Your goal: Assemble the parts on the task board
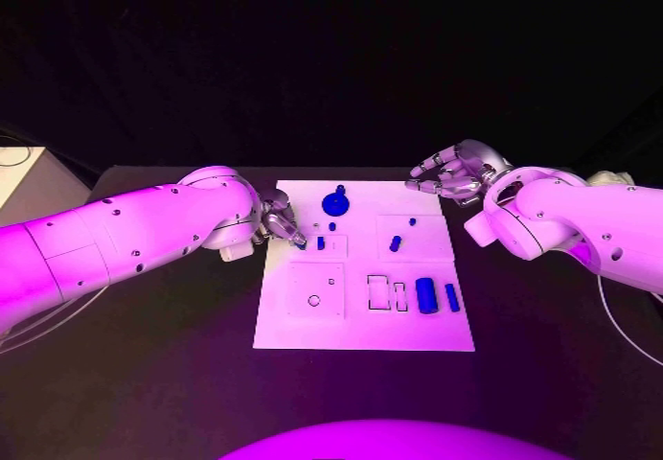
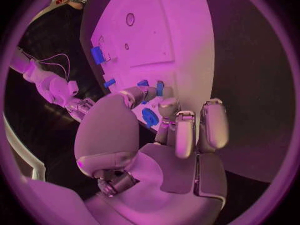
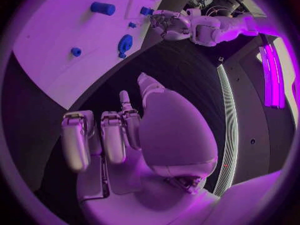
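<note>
Left hand (image 1: 281,226) holding small blue part at task board (image 1: 362,331) left edge, right hand (image 1: 450,172) empty, fingers apart, off far-right corner.

One task board (image 1: 362,331), white, on black surface (image 1: 166,383). Blue parts on board, head view, seven in all: one large round-headed part (image 1: 336,202) near far edge; one tiny dot-like part (image 1: 331,226) just below it; two small upright pegs (image 1: 321,243) (image 1: 396,243) mid-board; another tiny part just above the right peg; two longer bars (image 1: 427,295) (image 1: 452,297) side by side near right edge. Two white arms (image 1: 125,240) (image 1: 566,225). Two silver hands: left hand (image 1: 281,226), right hand (image 1: 449,172).
</note>
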Controlling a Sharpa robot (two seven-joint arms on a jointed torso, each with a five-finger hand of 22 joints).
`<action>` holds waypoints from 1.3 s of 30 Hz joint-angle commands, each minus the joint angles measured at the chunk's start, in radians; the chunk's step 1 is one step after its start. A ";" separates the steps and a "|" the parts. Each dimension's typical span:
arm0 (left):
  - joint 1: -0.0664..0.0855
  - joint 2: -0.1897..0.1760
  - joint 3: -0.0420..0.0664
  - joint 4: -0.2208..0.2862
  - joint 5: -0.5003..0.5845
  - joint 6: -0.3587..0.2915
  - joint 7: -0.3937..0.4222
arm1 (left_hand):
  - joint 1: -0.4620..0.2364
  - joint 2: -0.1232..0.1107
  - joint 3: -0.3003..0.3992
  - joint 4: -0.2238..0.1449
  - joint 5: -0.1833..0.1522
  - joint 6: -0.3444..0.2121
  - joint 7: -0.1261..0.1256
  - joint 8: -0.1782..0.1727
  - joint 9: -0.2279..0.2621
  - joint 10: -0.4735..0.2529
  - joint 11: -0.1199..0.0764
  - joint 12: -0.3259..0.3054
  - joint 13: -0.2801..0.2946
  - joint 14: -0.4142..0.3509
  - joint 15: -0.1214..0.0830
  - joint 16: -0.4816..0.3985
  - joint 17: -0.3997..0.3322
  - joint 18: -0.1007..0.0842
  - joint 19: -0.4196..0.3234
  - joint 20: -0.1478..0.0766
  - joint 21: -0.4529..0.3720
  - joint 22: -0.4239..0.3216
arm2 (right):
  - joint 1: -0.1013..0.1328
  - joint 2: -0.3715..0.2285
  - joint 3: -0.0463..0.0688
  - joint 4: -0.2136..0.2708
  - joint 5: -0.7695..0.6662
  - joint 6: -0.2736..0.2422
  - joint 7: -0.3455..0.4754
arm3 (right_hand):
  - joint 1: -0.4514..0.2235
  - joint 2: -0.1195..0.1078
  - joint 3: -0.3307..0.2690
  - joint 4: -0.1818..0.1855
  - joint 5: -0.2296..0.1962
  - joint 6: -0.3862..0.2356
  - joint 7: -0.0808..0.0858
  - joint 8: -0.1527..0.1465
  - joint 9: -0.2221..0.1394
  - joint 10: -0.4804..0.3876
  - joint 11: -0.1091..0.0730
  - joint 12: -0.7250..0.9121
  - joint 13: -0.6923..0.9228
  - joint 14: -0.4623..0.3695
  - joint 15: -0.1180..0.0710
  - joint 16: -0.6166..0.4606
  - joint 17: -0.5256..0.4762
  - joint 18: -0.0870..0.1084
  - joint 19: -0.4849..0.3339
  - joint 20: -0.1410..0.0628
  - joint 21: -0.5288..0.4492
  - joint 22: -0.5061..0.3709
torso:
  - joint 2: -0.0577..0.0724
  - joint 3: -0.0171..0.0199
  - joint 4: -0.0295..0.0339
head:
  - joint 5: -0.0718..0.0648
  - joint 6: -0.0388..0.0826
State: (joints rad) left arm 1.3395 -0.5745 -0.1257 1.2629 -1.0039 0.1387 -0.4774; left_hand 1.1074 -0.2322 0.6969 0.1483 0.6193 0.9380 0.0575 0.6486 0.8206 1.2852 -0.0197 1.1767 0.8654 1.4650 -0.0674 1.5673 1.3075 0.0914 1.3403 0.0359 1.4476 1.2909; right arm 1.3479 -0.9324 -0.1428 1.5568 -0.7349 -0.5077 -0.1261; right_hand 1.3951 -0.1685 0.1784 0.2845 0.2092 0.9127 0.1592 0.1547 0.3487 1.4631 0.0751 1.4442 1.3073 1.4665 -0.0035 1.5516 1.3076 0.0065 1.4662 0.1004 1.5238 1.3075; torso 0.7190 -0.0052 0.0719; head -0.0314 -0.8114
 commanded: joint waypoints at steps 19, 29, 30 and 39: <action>-0.005 0.023 -0.003 -0.024 0.009 0.100 -0.009 | 0.001 0.005 0.193 -0.206 0.010 0.014 -0.006 0.005 -0.002 0.006 -0.004 0.010 0.012 0.106 -0.010 0.004 0.263 -0.021 0.006 0.001 0.006 0.000 | -0.001 0.005 0.000 -0.003 -0.002 0.012 0.009 | -0.009 0.002 -0.001 0.002 0.004 0.006 0.000 0.001 -0.002 0.000 0.000 -0.003 0.152 0.090 0.004 -0.006 0.205 0.007 0.080 0.004 -0.005 0.228 | 0.000 -0.0002 0.0002 | -0.001 -0.002; -0.002 0.035 -0.001 -0.045 0.027 0.112 -0.004 | 0.001 0.005 0.194 -0.209 0.015 0.017 -0.007 0.004 -0.003 0.009 -0.005 0.012 0.016 0.106 -0.011 0.004 0.263 -0.021 0.006 0.000 0.006 0.000 | -0.002 0.007 0.000 -0.005 -0.002 0.012 0.009 | -0.009 0.002 -0.001 0.001 0.005 0.006 0.000 0.001 -0.002 0.000 0.000 -0.003 0.152 0.090 0.004 -0.006 0.205 0.007 0.080 0.003 -0.005 0.228 | 0.001 -0.0001 -0.0005 | -0.005 -0.004; -0.001 0.037 0.000 -0.048 0.029 0.117 -0.003 | 0.001 0.005 0.194 -0.209 0.015 0.017 -0.007 0.004 -0.003 0.009 -0.005 0.012 0.016 0.106 -0.011 0.004 0.263 -0.021 0.006 0.000 0.006 0.000 | -0.002 0.007 0.000 -0.006 -0.002 0.013 0.009 | -0.009 0.002 -0.001 0.001 0.005 0.006 0.000 0.001 -0.002 0.000 0.000 -0.003 0.152 0.090 0.004 -0.006 0.205 0.007 0.080 0.003 -0.005 0.228 | 0.001 -0.0001 0.0000 | -0.004 -0.005; 0.008 0.051 0.007 -0.068 0.041 0.183 0.000 | 0.001 0.004 0.195 -0.211 0.018 0.018 -0.007 0.004 -0.004 0.009 -0.006 0.012 0.017 0.106 -0.011 0.004 0.263 -0.020 0.004 0.000 0.005 -0.003 | -0.003 0.011 0.000 -0.008 -0.002 0.014 0.009 | -0.009 0.002 -0.001 0.001 0.005 0.006 0.000 0.001 -0.002 0.000 0.000 -0.003 0.152 0.090 0.004 -0.006 0.205 0.007 0.080 0.003 -0.005 0.228 | 0.002 0.0003 -0.0005 | -0.006 -0.007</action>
State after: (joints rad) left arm 1.3512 -0.5296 -0.1161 1.1960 -0.9801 0.2546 -0.4804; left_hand 1.1035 -0.2361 0.6915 0.1428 0.6305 0.9464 0.0532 0.6490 0.8188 1.2926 -0.0195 1.1850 0.8819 1.4688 -0.0711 1.5672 1.3075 0.0913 1.3402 0.0360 1.4475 1.2901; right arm 1.3455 -0.9224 -0.1428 1.5497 -0.7349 -0.5061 -0.1261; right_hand 1.3951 -0.1685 0.1785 0.2845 0.2091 0.9127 0.1591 0.1546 0.3479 1.4631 0.0751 1.4441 1.3074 1.4665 -0.0035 1.5516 1.3074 0.0065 1.4662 0.1004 1.5237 1.3079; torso 0.7204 -0.0048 0.0710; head -0.0356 -0.8173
